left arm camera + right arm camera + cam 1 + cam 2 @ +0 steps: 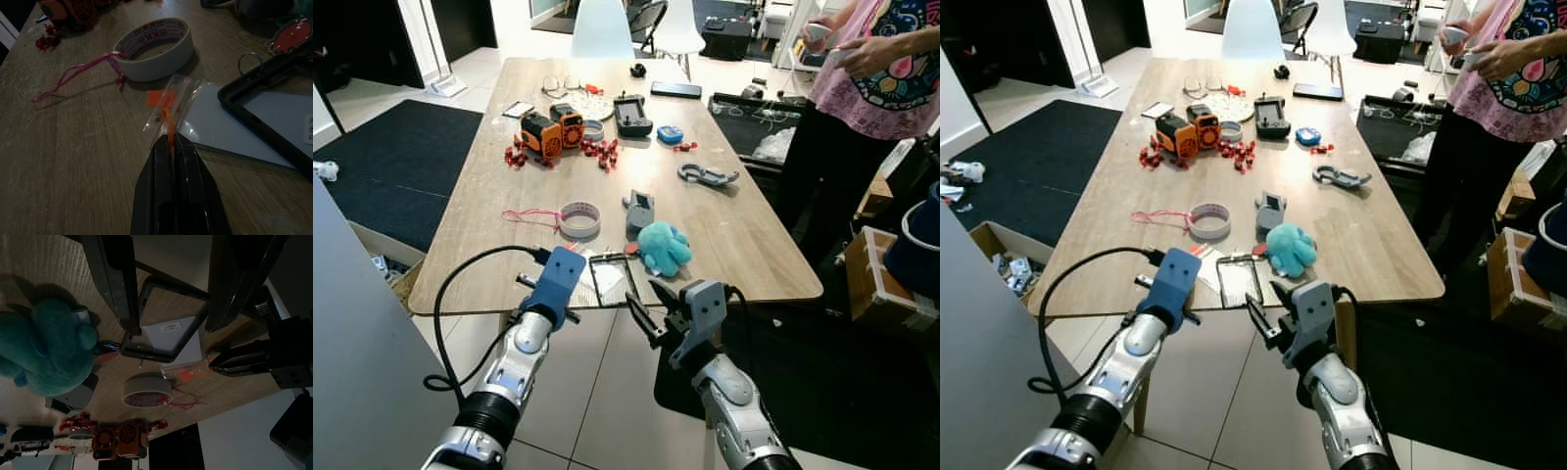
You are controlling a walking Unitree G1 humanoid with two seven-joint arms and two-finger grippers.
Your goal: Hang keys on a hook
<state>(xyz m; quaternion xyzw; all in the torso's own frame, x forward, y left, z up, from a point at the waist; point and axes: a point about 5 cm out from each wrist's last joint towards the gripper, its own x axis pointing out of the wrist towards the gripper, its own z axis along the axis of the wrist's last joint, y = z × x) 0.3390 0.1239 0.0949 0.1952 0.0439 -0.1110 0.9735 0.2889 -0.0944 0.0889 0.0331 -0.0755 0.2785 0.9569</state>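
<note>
A clear plastic packet (171, 105) with an orange tab (167, 120) lies near the table's front edge, beside a black rectangular frame (612, 277). My left gripper (169, 139) is shut on that orange tab, low over the wood. A key ring (249, 61) with a red tag (292, 35) lies just past the frame, next to a teal plush octopus (663, 247). My right gripper (652, 305) stands open in front of the table edge, its fingers (116, 289) framing the black frame from above and holding nothing.
On the wooden table (744, 235) lie a roll of tape (579, 219) with a pink string, a grey gadget (639, 208), an orange toy robot (553, 130) and small red pieces. A person (871, 78) stands at the right side. A grey panel (352, 343) rises on my left.
</note>
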